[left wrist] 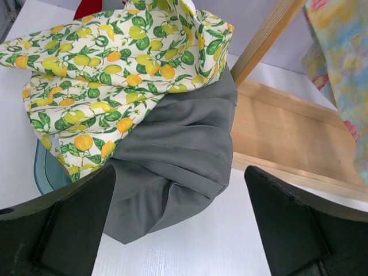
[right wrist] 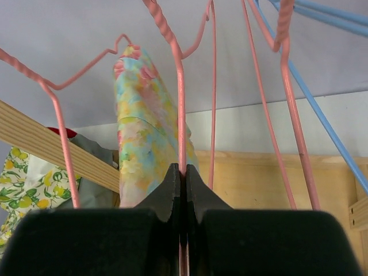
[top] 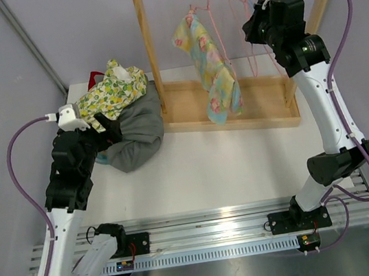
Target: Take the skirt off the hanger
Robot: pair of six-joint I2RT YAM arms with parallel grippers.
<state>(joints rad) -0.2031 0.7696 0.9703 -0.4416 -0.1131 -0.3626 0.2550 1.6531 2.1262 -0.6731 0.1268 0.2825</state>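
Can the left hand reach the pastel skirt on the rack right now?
Probably, though not directly: the left hand is open over the clothes pile, and the rack's wooden post stands between it and the skirt.

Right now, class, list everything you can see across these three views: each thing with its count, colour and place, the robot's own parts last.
skirt: one, pastel floral, hanging on the rack
pink hangers: at least three, on the rack's rail
blue hangers: at least one, right end of the rail
rack: one, pale wood, far side of the table
lemon-print cloth: one, white, yellow and green, atop the pile left of the rack
grey cloth: one, under it
red cloth: one, peeking behind the pile
table: one, white
left fingers: black, open, at the pile
right fingers: black, shut on one of the pink hangers
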